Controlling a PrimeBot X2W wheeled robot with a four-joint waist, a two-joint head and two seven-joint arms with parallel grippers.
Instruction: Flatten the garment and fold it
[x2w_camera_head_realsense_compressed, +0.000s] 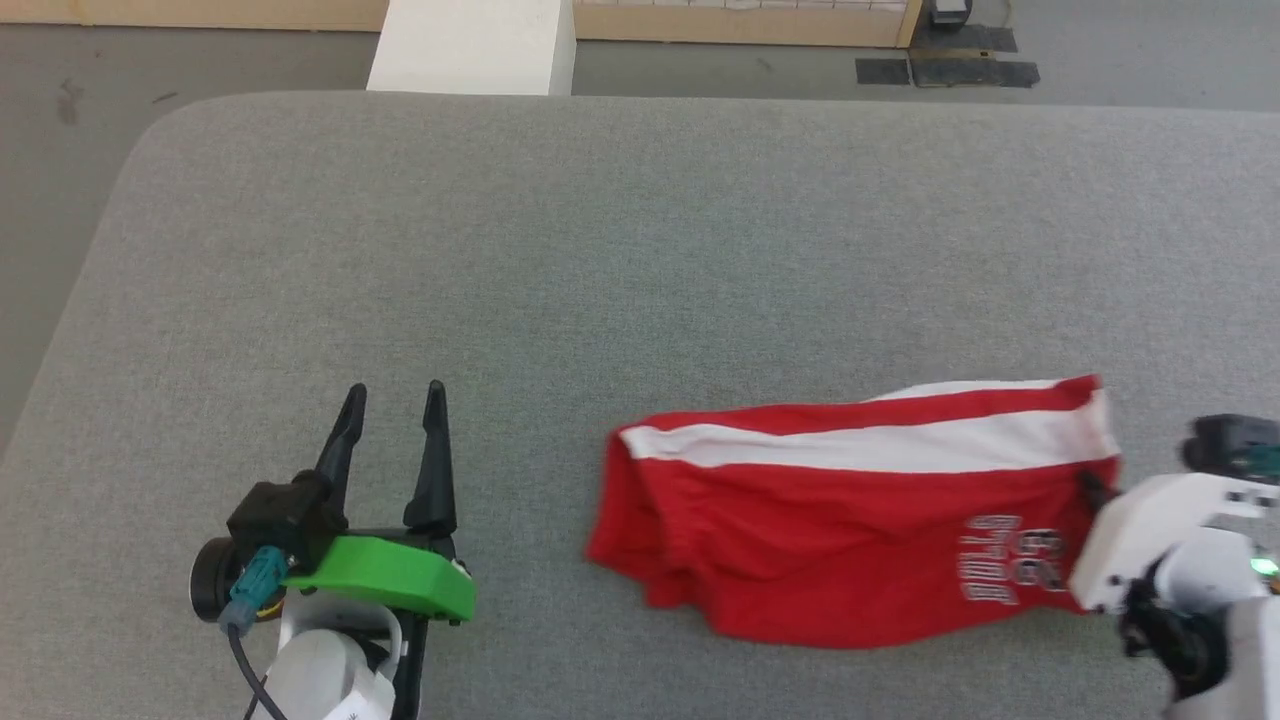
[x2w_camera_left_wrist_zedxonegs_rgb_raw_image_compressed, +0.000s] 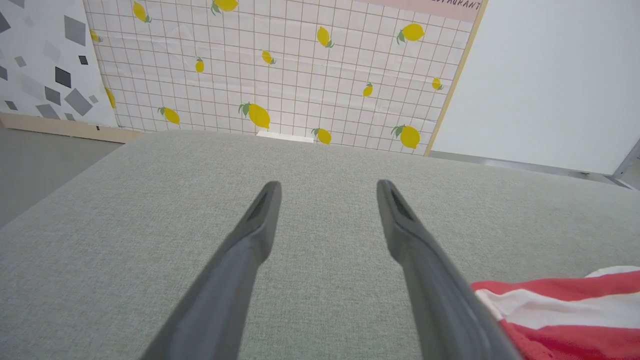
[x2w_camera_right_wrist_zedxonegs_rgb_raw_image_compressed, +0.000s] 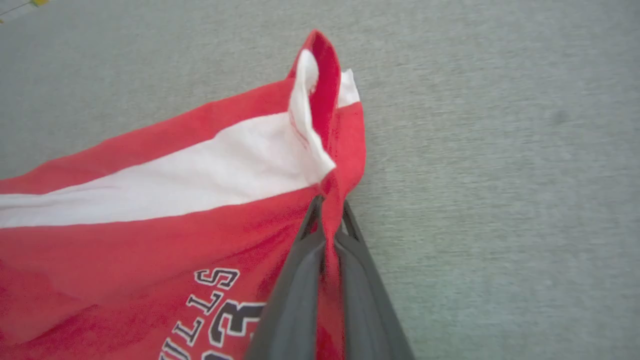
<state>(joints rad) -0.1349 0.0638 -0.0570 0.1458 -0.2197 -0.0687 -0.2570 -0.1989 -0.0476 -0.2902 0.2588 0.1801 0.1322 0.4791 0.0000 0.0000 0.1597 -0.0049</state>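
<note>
At the left, the left gripper (x2w_camera_head_realsense_compressed: 395, 390) was low over the grey table (x2w_camera_head_realsense_compressed: 600, 250), jaws wide apart and empty, well apart from the garment (x2w_camera_head_realsense_compressed: 850, 520). The garment lay wrinkled on the right part of the table. At the far right, the right gripper (x2w_camera_right_wrist_zedxonegs_rgb_raw_image_compressed: 330, 212) had its jaws closed on the garment's right edge. In my opinion, it should pull this edge outward slowly and low, so the cloth spreads without slipping out.

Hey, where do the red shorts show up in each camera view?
Head view: shorts at lower right.
Left wrist view: shorts in the bottom right corner.
Right wrist view: shorts across the left half, edge pinched by the right gripper.
Shared landmark: the white side stripe.
</note>
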